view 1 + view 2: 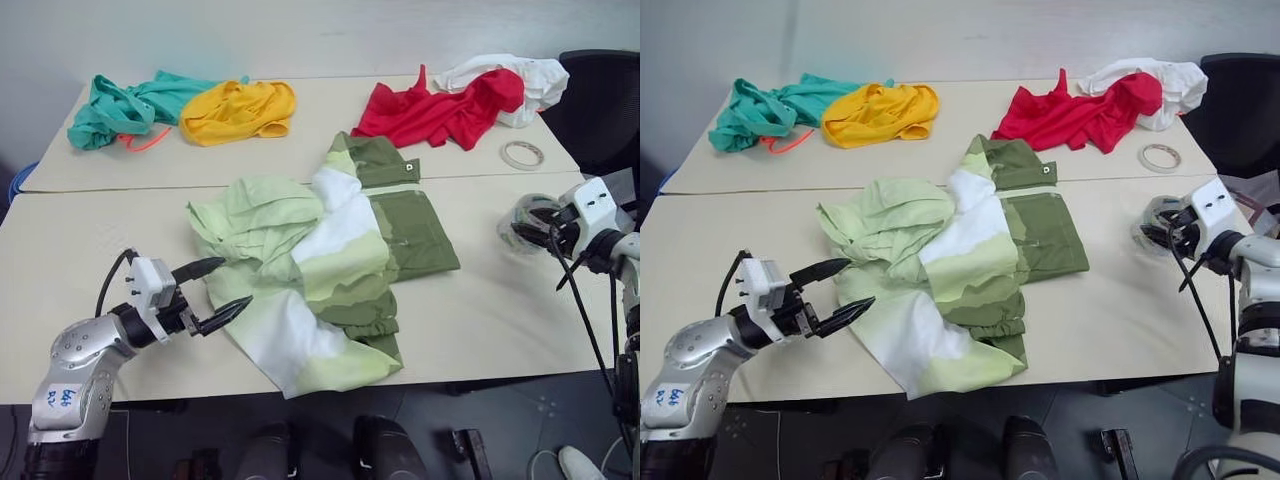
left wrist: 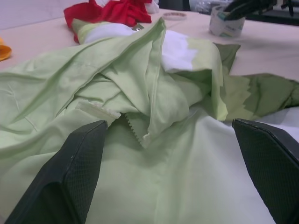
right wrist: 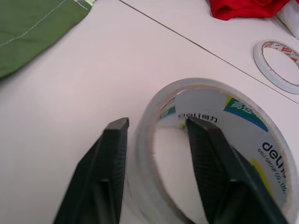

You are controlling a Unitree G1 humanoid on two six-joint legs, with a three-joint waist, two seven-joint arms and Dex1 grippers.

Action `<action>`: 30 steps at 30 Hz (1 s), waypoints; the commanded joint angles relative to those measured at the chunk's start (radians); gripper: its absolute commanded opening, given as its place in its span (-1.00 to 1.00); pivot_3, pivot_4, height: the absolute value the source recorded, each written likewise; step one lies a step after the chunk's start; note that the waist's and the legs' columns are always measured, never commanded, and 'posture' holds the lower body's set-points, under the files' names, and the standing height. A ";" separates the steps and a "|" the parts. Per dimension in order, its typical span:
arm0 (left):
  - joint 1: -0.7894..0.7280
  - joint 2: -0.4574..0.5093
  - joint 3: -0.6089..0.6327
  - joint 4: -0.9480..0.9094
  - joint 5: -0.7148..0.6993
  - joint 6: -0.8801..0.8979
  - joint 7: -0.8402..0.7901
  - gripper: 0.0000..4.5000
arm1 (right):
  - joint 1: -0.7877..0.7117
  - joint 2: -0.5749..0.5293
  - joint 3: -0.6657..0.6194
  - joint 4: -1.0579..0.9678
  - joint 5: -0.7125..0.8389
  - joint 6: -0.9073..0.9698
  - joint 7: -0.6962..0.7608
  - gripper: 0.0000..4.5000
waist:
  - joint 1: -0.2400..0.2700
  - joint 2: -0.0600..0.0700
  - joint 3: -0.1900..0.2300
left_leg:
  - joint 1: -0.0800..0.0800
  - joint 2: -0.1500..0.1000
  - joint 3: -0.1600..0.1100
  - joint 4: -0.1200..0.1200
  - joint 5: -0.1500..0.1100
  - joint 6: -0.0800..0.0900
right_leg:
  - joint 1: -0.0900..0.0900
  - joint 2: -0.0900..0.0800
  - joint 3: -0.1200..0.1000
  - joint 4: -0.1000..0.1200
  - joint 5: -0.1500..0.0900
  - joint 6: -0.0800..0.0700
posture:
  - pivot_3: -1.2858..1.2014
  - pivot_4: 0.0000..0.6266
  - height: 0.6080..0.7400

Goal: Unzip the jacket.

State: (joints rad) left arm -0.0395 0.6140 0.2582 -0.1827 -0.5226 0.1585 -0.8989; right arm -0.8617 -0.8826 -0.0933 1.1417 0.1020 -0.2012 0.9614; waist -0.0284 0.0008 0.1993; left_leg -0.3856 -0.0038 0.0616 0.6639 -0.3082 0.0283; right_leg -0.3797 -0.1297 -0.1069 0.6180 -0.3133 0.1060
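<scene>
Jacket (image 1: 330, 270) lies crumpled mid-counter, near the front edge, its pale green, white and olive bands folded over one another so the front closure is buried; zipper teeth show along one fold in the left wrist view, but no pull is visible. That heaped lay is probably why the left tool (image 1: 215, 292) comes in level from the jacket's left side with its fingers spread wide, just at the pale green hem: it seems set to take a fold and open the cloth out, holding nothing yet.

Well off to the right, the right tool (image 3: 156, 126) sits at a clear tape roll (image 3: 212, 149) standing on the bare counter (image 1: 490, 310). Its fingers are parted, one inside the ring and one outside, straddling the wall; whether they pinch the roll I cannot tell. The roll stands apart from the jacket, likely so it does not foul the work.

Farther back lie a smaller tape ring (image 1: 522, 154), a red garment (image 1: 440, 110) with white cloth (image 1: 510, 75) behind it, a yellow garment (image 1: 238, 110) and a teal one (image 1: 125, 108), all clear of the jacket.
</scene>
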 commanded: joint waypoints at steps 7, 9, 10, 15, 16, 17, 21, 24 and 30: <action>0.031 0.148 0.097 0.118 0.127 -0.183 -0.067 1.00 | 0.139 -0.086 -0.112 -0.318 0.187 -0.067 0.388 0.99 | 0.006 0.000 0.000 | -0.001 0.000 -0.002 0.000 0.000 0.000 | 0.001 -0.001 0.000 -0.001 0.000 0.000 | 0.03 -0.52 1.00; 0.046 0.174 0.098 0.153 0.174 -0.263 -0.085 1.00 | 0.221 -0.085 -0.128 -0.463 0.246 -0.026 0.448 0.99 | 0.006 0.000 0.000 | -0.001 0.000 -0.003 0.000 0.000 0.000 | 0.001 -0.001 -0.001 -0.002 0.000 0.001 | 0.03 -0.52 1.00; 0.054 0.187 0.093 0.170 0.197 -0.307 -0.098 1.00 | 0.266 -0.077 -0.129 -0.542 0.270 -0.007 0.463 0.99 | 0.006 0.001 0.000 | 0.000 0.000 -0.003 0.000 0.000 0.000 | 0.002 -0.001 -0.001 -0.002 0.001 0.001 | 0.03 -0.52 1.00; 0.034 0.210 0.011 0.206 0.262 -0.381 -0.142 1.00 | 0.451 -0.006 -0.004 -0.854 0.225 0.090 0.419 0.99 | 0.007 0.000 0.000 | 0.000 0.001 -0.005 0.000 -0.001 -0.001 | 0.002 -0.003 0.001 -0.003 0.001 0.001 | 0.03 -0.52 1.00; 0.022 0.207 -0.006 0.209 0.274 -0.380 -0.138 1.00 | 0.453 0.006 0.015 -0.852 0.202 0.079 0.407 0.99 | 0.007 0.000 0.000 | 0.000 0.000 -0.005 0.000 -0.002 -0.001 | 0.002 -0.003 0.001 -0.004 0.001 0.001 | 0.03 -0.52 1.00; 0.004 0.204 -0.036 0.207 0.291 -0.358 -0.131 1.00 | 0.434 0.027 0.036 -0.822 0.160 0.055 0.370 0.99 | 0.007 0.001 0.000 | 0.000 0.000 -0.005 0.000 -0.002 -0.001 | 0.002 -0.003 0.001 -0.006 0.001 0.001 | 0.03 -0.52 1.00; -0.038 0.219 -0.148 0.234 0.391 -0.368 -0.140 1.00 | 0.334 0.106 0.106 -0.690 0.055 -0.017 0.281 0.99 | 0.005 0.001 0.001 | 0.000 -0.001 -0.004 0.000 -0.002 -0.001 | 0.000 -0.003 0.000 0.000 0.001 0.002 | 0.03 -0.52 1.00; -0.082 0.208 -0.192 0.283 0.456 -0.402 -0.100 1.00 | 0.247 0.162 0.157 -0.549 -0.036 -0.096 0.208 0.99 | 0.004 0.001 0.000 | 0.001 -0.001 -0.002 0.000 -0.001 -0.001 | -0.001 -0.002 -0.001 0.002 0.001 0.002 | 0.03 -0.52 1.00; -0.168 0.111 -0.249 0.302 0.481 -0.372 -0.018 0.92 | 0.138 0.237 0.202 -0.344 -0.097 -0.132 0.182 0.71 | 0.011 0.000 0.000 | 0.002 -0.001 -0.002 0.002 0.000 0.001 | 0.003 -0.003 -0.002 0.003 0.001 0.002 | 0.03 -0.52 1.00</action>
State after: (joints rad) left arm -0.2080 0.7370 0.0388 0.0998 -0.0728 -0.2190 -0.9424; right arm -0.7201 -0.6538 0.0937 0.7564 0.0306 -0.3252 1.1505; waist -0.0177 0.0008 0.1989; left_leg -0.3828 -0.0052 0.0593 0.6662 -0.3080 0.0292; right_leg -0.3764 -0.1331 -0.1084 0.6207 -0.3122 0.1080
